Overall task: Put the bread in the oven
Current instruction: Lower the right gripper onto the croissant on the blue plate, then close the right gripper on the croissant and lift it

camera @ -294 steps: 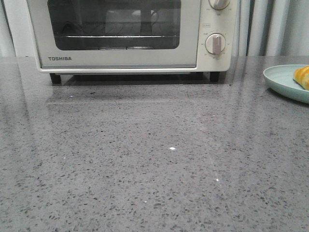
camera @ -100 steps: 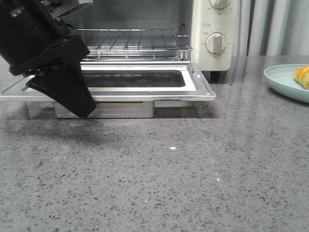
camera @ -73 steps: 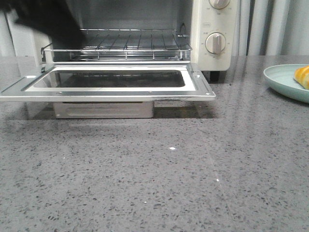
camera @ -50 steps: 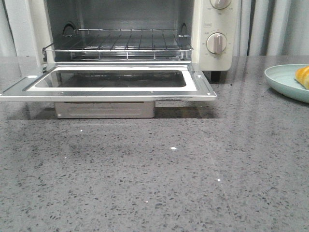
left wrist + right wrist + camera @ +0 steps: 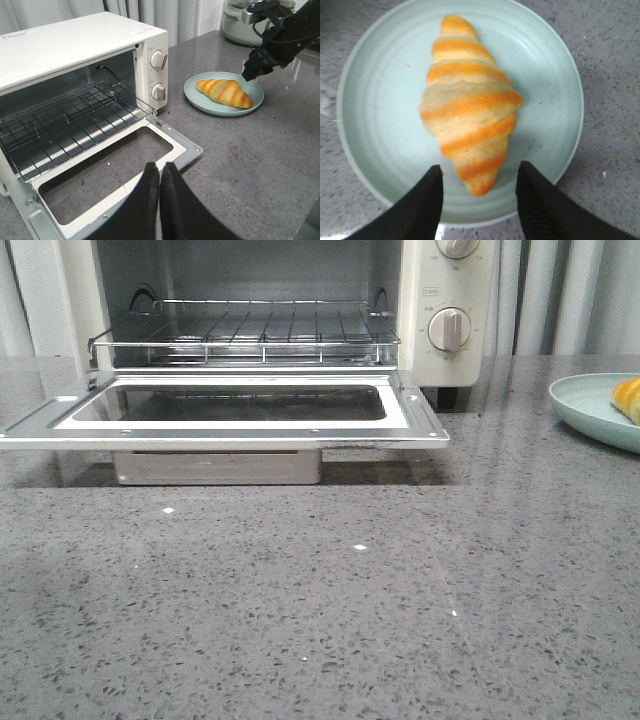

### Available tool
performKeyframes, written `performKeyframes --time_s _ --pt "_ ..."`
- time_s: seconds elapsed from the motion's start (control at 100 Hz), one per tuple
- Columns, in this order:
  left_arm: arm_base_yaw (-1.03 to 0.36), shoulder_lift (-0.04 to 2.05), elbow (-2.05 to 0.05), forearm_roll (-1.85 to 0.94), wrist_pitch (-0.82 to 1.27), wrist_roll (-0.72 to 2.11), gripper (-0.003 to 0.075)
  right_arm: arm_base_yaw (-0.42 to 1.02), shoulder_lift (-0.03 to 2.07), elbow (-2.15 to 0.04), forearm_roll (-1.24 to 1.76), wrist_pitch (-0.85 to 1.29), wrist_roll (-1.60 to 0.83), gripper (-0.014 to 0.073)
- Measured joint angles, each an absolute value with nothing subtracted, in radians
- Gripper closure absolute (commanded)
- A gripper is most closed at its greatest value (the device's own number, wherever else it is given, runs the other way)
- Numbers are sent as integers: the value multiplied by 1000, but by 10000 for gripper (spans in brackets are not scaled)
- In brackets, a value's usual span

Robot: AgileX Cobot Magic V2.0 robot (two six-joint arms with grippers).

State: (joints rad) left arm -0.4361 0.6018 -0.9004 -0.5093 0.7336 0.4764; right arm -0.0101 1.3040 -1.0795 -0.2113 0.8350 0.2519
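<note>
Bread (image 5: 470,107) was the smallest thing in the scene, so the bigger ones came first. The grey speckled table (image 5: 320,620) carried everything. On it stood the oven (image 5: 75,55), cream-white, with its door (image 5: 117,175) folded down flat and the wire rack (image 5: 65,125) bare inside; two round knobs (image 5: 159,75) sat on its right panel. Near the oven, on the side of the knobs, lay a pale green plate (image 5: 197,95), well apart from the door. The bread lay on the middle of this plate, orange with cream stripes. The right gripper (image 5: 477,187) hung over the plate with its fingers (image 5: 427,192) apart, one at each side of the pointed end of the bread, and it was not possible to tell whether they touched it. The left gripper (image 5: 159,172) was above the door's front edge, its two black fingers pressed together and holding nothing.
</note>
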Motion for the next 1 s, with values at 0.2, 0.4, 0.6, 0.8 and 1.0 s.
performKeyframes --time_s 0.2,0.4,0.6,0.8,1.0 --pt "-436 592 -888 -509 749 466 742 -15 1440 -1080 -231 803 239 306" --pt "-436 590 -888 -509 749 466 742 -15 1527 -1087 -282 791 239 306" --pt "-436 590 -888 -509 750 465 742 -15 1578 -1104 -301 783 239 312" --pt "-436 590 -888 -509 750 455 742 -15 1605 -1112 -303 777 239 660" --pt "-436 571 -890 -509 716 451 742 -15 1563 -1119 -299 766 239 662"
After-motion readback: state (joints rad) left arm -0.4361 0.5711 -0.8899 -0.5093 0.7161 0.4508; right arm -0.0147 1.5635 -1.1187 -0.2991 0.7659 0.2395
